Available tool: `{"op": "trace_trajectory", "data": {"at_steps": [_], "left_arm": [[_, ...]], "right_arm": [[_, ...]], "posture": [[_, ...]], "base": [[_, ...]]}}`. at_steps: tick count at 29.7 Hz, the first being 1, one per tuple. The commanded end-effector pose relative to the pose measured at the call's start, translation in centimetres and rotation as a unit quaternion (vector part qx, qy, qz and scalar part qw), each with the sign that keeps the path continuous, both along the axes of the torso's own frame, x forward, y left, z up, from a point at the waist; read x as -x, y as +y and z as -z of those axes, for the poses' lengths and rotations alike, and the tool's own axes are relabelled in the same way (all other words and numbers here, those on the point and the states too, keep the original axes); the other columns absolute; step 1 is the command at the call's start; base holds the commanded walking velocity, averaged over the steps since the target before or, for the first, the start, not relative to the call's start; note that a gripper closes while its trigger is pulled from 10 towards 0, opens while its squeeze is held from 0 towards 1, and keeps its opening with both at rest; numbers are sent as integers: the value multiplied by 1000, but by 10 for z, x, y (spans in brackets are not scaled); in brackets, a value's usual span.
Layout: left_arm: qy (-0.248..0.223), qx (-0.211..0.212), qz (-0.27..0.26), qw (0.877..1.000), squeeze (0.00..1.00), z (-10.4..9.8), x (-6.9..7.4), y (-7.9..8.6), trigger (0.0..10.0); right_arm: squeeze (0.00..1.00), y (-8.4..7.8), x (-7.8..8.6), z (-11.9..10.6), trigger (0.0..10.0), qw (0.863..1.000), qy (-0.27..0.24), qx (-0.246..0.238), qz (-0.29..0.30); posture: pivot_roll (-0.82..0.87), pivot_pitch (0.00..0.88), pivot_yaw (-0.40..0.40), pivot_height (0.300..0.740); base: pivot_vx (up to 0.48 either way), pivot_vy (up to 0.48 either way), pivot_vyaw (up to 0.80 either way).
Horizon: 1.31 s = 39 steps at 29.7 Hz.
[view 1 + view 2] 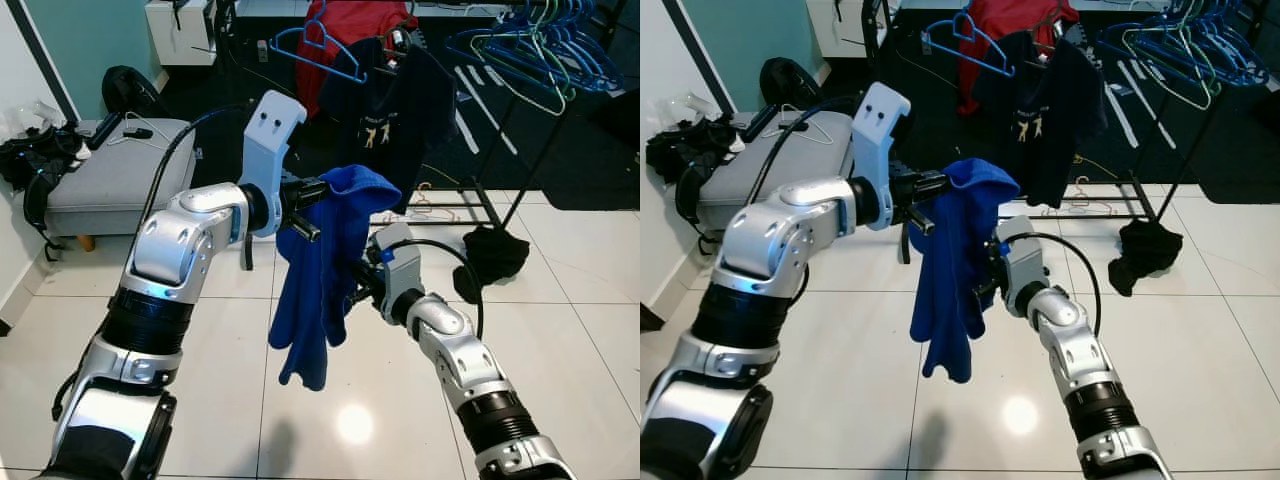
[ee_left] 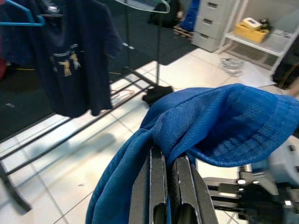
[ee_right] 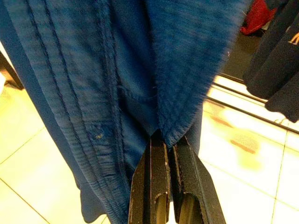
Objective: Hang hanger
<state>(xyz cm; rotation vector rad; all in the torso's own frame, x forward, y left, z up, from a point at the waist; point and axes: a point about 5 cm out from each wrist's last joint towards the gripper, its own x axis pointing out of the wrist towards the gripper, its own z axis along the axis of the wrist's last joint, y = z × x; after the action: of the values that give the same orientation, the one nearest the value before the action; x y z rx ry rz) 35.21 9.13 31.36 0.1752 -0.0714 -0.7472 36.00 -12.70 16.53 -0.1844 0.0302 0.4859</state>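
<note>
blue knit fabric garment [image 1: 318, 270] held mid-air above white tiled floor [image 1: 220, 370], long axis vertical, tail end pointing down. left gripper [image 2: 169, 161] clenched on its top fold; right gripper [image 3: 169, 147] clenched on an edge lower down. dark clothes rack [image 1: 500, 190] behind.

You have a plain royal-blue garment [image 1: 325, 262] between black fingers [image 2: 161, 186]. Behind it hang a navy shirt [image 1: 395, 110] with a small pale print, a red top [image 1: 350, 40], and blue hangers [image 1: 535, 45]. The floor tiles [image 1: 600, 330] are white.
</note>
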Motion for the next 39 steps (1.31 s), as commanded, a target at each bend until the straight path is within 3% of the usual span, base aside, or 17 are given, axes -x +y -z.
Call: {"op": "trace_trajectory", "data": {"at_steps": [1, 5, 6, 9, 10, 11, 13, 14, 16, 19, 24, 30, 31, 33, 36, 37, 39], "left_arm": [[-8, -14, -10, 1000, 0, 0, -1, 4, 10000], [-9, -25, -19, 999, 0, 6, -3, 7, 10000], [-10, -50, -34, 998, 0, 15, -7, 10, 10000], [-10, -50, -34, 998, 0, 15, -7, 10, 10000], [-3, -76, -55, 996, 0, 29, -11, 14, 10000], [-3, -76, -55, 996, 0, 29, -11, 14, 10000], [9, -190, -150, 970, 0, 76, -25, 38, 10000], [9, -190, -150, 970, 0, 76, -25, 38, 10000], [9, -244, -178, 953, 0, 98, -27, 49, 10000], [8, -249, -178, 952, 0, 100, -27, 49, 10000], [23, -241, -182, 953, 0, 112, -29, 52, 10000], [67, -206, -195, 957, 0, 133, -31, 61, 10000], [76, -197, -196, 958, 976, 137, -32, 62, 10000], [80, -193, -201, 957, 1000, 140, -32, 63, 10000], [71, -206, -211, 953, 1000, 143, -33, 65, 10000], [69, -206, -214, 952, 0, 145, -33, 66, 10000], [67, -205, -215, 952, 0, 147, -34, 67, 10000]], "right_arm": [[0, 2, 0, -4, 0, 1000, -2, -5, -4], [0, 1, -1, -13, 0, 1000, -24, -10, 9], [0, -4, -2, -19, 0, 999, -39, -13, 26], [0, -4, -2, -19, 0, 999, -39, -13, 26], [0, -12, -5, -27, 0, 997, -53, -19, 51], [0, -12, -5, -27, 0, 997, -53, -19, 51], [0, -28, -4, -34, 0, 996, -54, -14, 67], [0, -28, -4, -34, 0, 996, -54, -14, 67], [0, -34, 0, -36, 0, 998, -43, 13, 52], [0, -35, 1, -36, 0, 998, -39, 25, 45], [0, -45, 0, -39, 0, 993, -34, 110, 38], [0, -47, -5, -60, 0, 993, -50, 101, 37], [0, -45, -6, -64, 0, 994, -52, 95, 30], [0, -42, -6, -67, 0, 994, -52, 92, 22], [0, -37, -7, -70, 0, 995, -51, 91, 11], [0, -33, -9, -74, 0, 995, -51, 84, 3], [0, -30, -10, -76, 0, 996, -51, 80, -2]], "posture": [[-13, 213, 45, 740], [-14, 210, 46, 740], [-16, 208, 47, 740], [-16, 208, 47, 740], [-18, 203, 46, 740], [-18, 203, 46, 740], [-23, 197, 44, 740], [-23, 197, 44, 740], [-29, 192, 49, 740], [-30, 191, 50, 740], [-36, 183, 45, 740], [-53, 176, 35, 740], [-55, 176, 31, 740], [-60, 178, 27, 740], [-62, 180, 27, 740], [-77, 190, 20, 740], [-77, 190, 20, 740]], "base": [[0, 0, 0], [0, 0, 0], [0, 0, 0], [0, 0, 0], [0, 0, 0], [0, 0, 0], [0, 0, 0], [0, 0, 0], [0, 0, 0], [0, 0, 0], [0, 0, 0], [0, 0, 0], [0, 0, 0], [0, 0, 0], [0, 0, 0], [0, 0, 0], [0, 0, 0]]}}
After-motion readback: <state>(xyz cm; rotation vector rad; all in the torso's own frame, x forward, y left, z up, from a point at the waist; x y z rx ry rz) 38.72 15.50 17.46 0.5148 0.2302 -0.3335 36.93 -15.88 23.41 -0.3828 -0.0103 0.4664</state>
